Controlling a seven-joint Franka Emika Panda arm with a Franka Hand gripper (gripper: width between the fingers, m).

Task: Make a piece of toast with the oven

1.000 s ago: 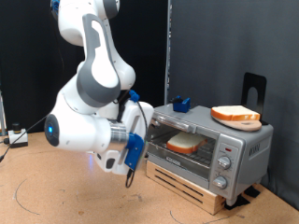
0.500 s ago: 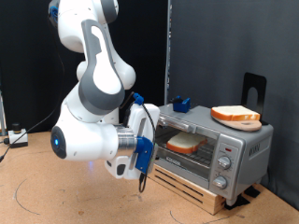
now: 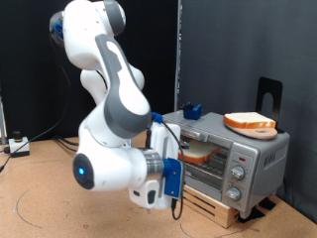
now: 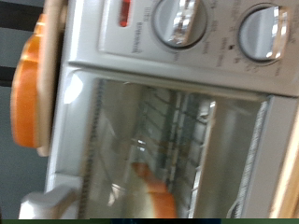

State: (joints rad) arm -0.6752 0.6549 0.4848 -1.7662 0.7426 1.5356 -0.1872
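The silver oven point(image 3: 248, 159) stands at the exterior view's right on a wooden base, its glass door shut. A slice of toast point(image 3: 199, 152) lies on the rack inside and shows through the glass. The wrist view, very close to the oven front, shows the glass door point(image 4: 159, 121), the toast point(image 4: 155, 198) behind it, two knobs point(image 4: 180, 19) and part of the grey handle point(image 4: 47, 203). My gripper's hand point(image 3: 170, 177), with blue parts, is right in front of the door's left part. Its fingers are mostly hidden behind the hand and do not show in the wrist view.
A light beige plate point(image 3: 238, 128) with a second bread slice point(image 3: 252, 121) sits on top of the oven; the plate also shows in the wrist view point(image 4: 25, 89). A blue object point(image 3: 192, 109) lies on the oven's back left. A wooden table point(image 3: 40, 213) stretches to the left.
My arm has swung down and toward the exterior view's right, bringing the hand close to the oven door and covering the oven's left part.
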